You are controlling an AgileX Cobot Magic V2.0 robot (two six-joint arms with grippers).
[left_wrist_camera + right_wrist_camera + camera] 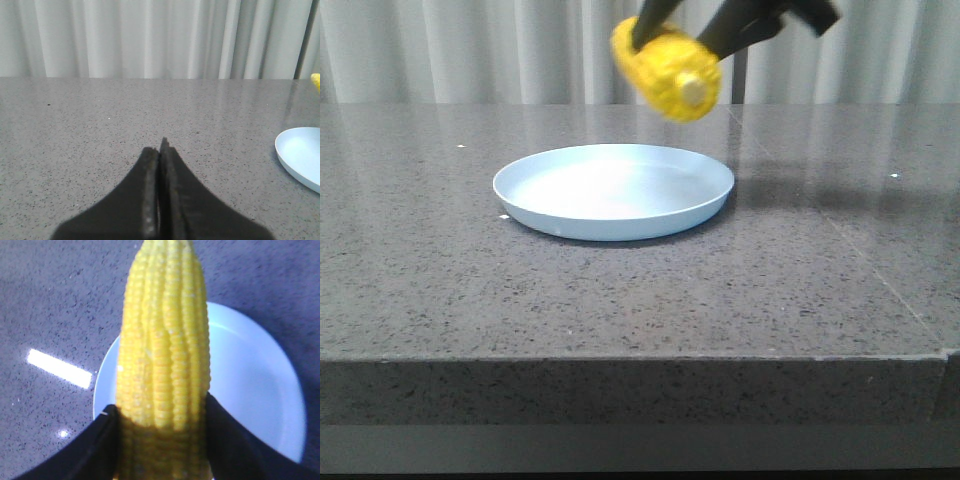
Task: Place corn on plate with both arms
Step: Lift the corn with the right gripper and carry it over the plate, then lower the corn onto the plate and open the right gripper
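Observation:
The yellow corn (668,70) hangs in the air above the far right rim of the pale blue plate (613,190), its pale stub end facing the camera. My right gripper (665,35) is shut on the corn and comes in from the upper right. In the right wrist view the corn (165,355) sits between the two black fingers (100,440), with the plate (250,395) below it. My left gripper (161,150) is shut and empty, high over the table, left of the plate (302,155). The left gripper is out of the front view.
The grey speckled stone table (620,300) has its front edge near the camera. A pale curtain (470,50) hangs behind the table. A bright light reflection (59,368) lies on the tabletop beside the plate.

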